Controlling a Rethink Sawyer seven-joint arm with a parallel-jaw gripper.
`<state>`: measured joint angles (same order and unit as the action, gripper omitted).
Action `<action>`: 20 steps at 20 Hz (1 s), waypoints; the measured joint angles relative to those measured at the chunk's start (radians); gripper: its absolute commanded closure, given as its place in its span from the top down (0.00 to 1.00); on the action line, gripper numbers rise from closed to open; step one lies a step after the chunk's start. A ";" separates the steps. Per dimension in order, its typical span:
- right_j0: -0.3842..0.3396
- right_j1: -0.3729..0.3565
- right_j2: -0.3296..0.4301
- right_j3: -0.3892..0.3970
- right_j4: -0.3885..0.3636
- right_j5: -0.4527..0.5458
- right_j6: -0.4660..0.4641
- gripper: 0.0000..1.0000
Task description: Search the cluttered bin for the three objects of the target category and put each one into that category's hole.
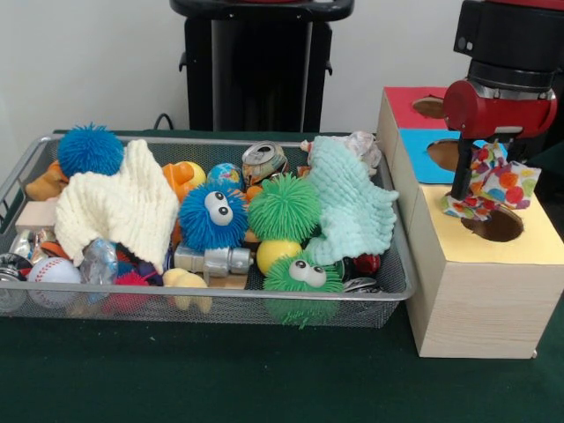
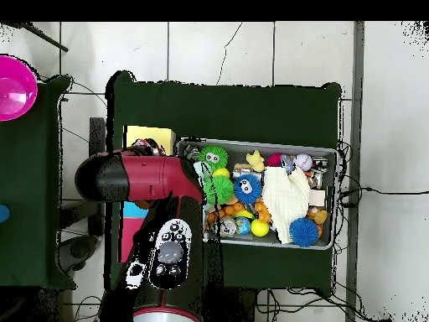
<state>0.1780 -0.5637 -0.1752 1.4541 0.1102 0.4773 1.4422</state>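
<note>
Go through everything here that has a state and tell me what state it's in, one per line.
gripper: open, above the yellow hole
polka-dot cloth: released, lying crumpled over the yellow hole
yellow hole: open, partly covered by cloth
blue hole: open, empty
red hole: open
cream cloth: draped over toys in bin
mint cloth: draped over the bin's right end
soda can: crushed

nothing legible here: no readable text, label or number on the bin's clutter or the box

We see the red arm (image 2: 142, 178) covering most of the box (image 2: 149, 136). Beside it the bin (image 2: 327, 153) holds a white cloth (image 2: 286, 193).
</note>
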 measured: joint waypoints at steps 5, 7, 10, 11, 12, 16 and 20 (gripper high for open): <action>0.000 0.000 0.000 0.000 0.000 0.001 0.000 1.00; 0.000 -0.001 0.000 0.000 0.000 0.009 0.000 1.00; 0.000 -0.004 0.000 0.000 0.000 0.029 0.000 1.00; 0.001 -0.007 0.000 0.000 0.000 0.039 0.000 1.00; 0.001 -0.010 0.000 0.000 -0.001 0.050 0.000 1.00; 0.005 -0.028 0.000 0.000 -0.002 0.092 0.000 1.00; 0.013 -0.051 -0.003 0.000 -0.004 0.125 0.000 1.00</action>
<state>0.1908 -0.6146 -0.1784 1.4542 0.1065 0.6026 1.4422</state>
